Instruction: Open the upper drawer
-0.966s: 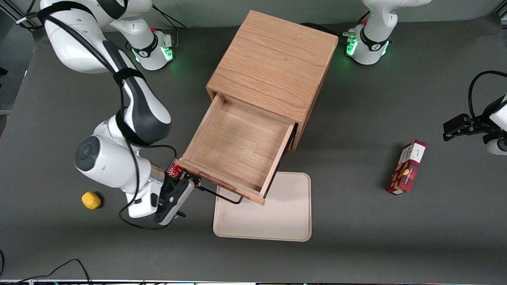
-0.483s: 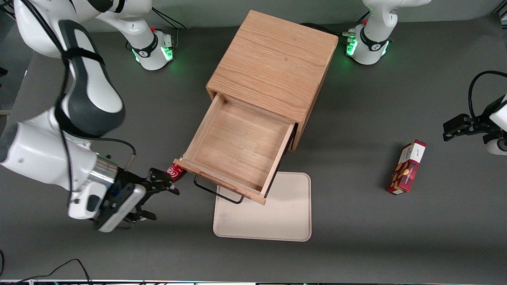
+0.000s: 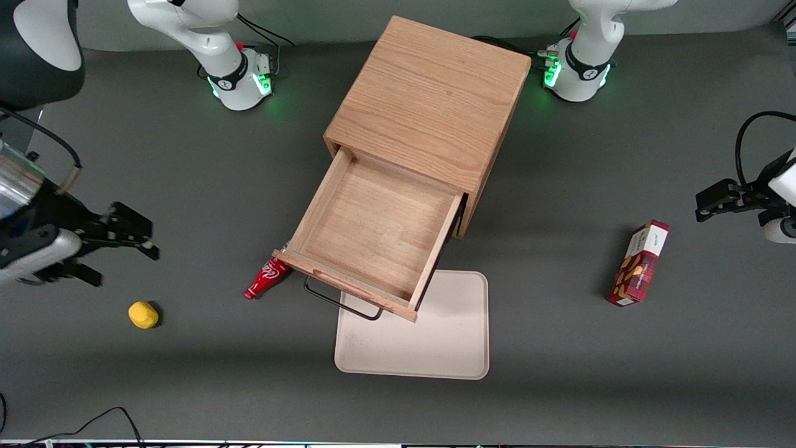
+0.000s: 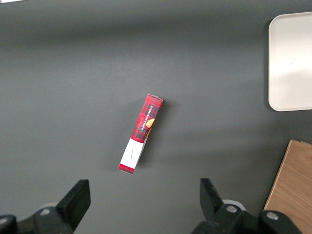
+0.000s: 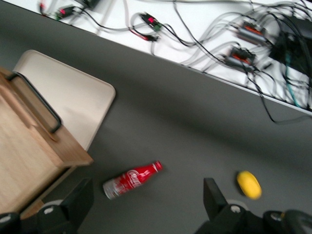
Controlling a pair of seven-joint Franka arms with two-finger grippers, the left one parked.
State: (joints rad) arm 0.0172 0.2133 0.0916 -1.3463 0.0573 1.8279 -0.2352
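Front view, upper drawer [image 3: 373,233] pulled out, hand [image 3: 118,246] open, well apart

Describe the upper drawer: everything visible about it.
The upper drawer is a shallow, light oak box, pulled far out of the cabinet and empty inside. A thin black wire handle hangs from its front, above the beige tray. A red bottle lies by its front corner. The gripper is open, well clear, toward the working arm's end.
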